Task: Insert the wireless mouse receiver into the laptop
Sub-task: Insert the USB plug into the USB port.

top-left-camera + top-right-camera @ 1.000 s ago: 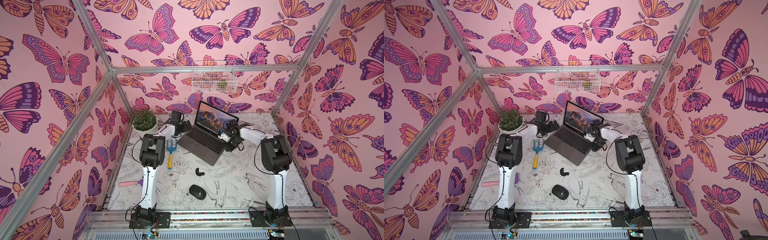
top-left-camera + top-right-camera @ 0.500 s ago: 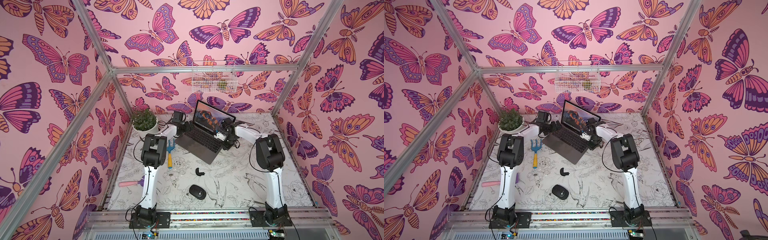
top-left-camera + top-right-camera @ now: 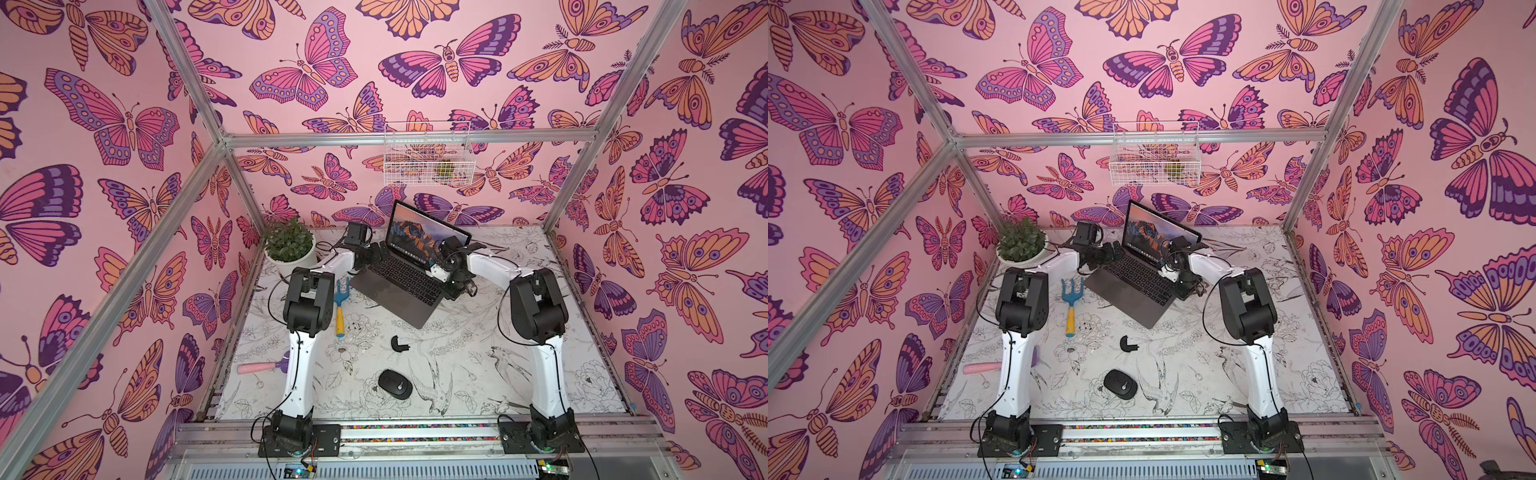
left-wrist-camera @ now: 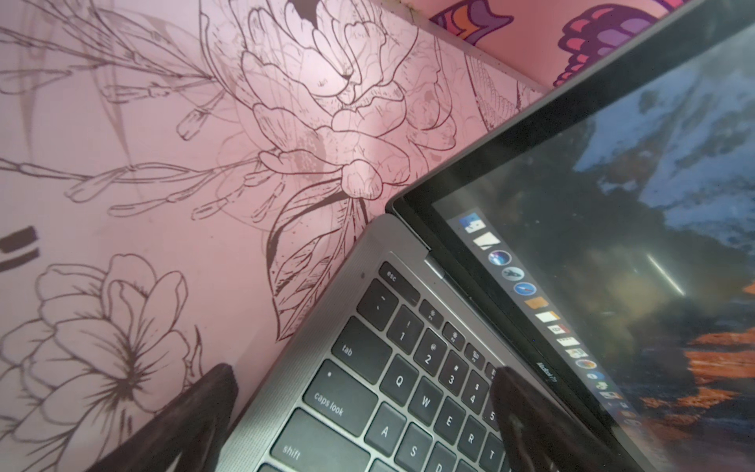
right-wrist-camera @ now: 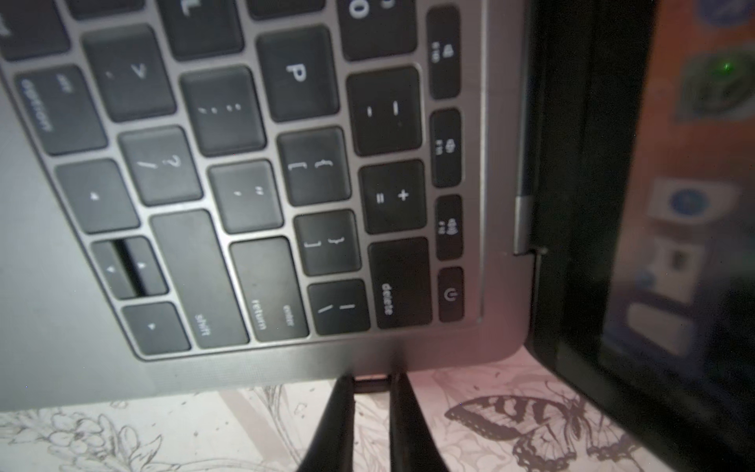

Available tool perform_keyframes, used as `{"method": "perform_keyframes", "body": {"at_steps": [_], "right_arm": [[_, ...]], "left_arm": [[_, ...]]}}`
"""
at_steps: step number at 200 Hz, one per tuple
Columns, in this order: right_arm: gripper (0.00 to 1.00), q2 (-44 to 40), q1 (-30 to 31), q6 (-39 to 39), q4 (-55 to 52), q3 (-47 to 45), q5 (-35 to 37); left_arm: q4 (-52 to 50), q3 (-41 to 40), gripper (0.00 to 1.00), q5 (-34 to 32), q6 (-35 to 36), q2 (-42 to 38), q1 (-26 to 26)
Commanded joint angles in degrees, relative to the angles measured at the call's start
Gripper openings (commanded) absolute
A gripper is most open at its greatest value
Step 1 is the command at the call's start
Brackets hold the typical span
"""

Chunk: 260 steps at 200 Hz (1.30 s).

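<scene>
The laptop (image 3: 409,286) (image 3: 1138,291) lies open at the back of the table, its screen showing an orange mountain. My right gripper (image 5: 371,382) (image 3: 441,271) is shut on the small dark wireless mouse receiver (image 5: 371,385). The receiver's end meets the laptop's right side edge (image 5: 367,361), beside the delete key. My left gripper (image 4: 363,370) (image 3: 376,255) is open and straddles the laptop's left rear corner. One fingertip hangs over the number keys, the other off the edge. The black wireless mouse (image 3: 395,384) (image 3: 1120,384) rests near the front.
A potted plant (image 3: 289,245) stands at the back left. A blue and yellow garden fork (image 3: 340,307) lies by the left arm. A small black curved piece (image 3: 399,344) and a pink tool (image 3: 257,368) are on the table. A wire basket (image 3: 428,153) hangs on the back wall.
Both arms have closed in on the laptop. The right gripper has come up against its right edge with the receiver, and the left gripper has settled at its left rear corner.
</scene>
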Motion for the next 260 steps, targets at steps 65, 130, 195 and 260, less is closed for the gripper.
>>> {"method": "perform_keyframes", "body": {"at_steps": [65, 130, 195, 260], "right_arm": [[0.4, -1.77, 1.07, -1.55, 10.68, 0.34, -10.74], [0.99, -17.92, -0.35, 23.58, 21.74, -19.44, -1.1], [0.99, -20.58, -1.67, 59.31, 33.31, -28.25, -0.47], [1.0, -16.69, -1.55, 68.17, 39.66, -29.57, -3.1]], "left_arm": [[-9.55, -2.7, 1.0, 3.08, 0.05, 4.82, -1.46], [-9.97, -3.28, 1.0, -2.41, -1.77, 1.24, 1.98], [-12.82, -3.64, 1.0, -1.9, -3.06, 1.77, 3.33], [-18.46, -2.5, 1.0, -0.6, -1.18, 2.9, 3.44]]}}
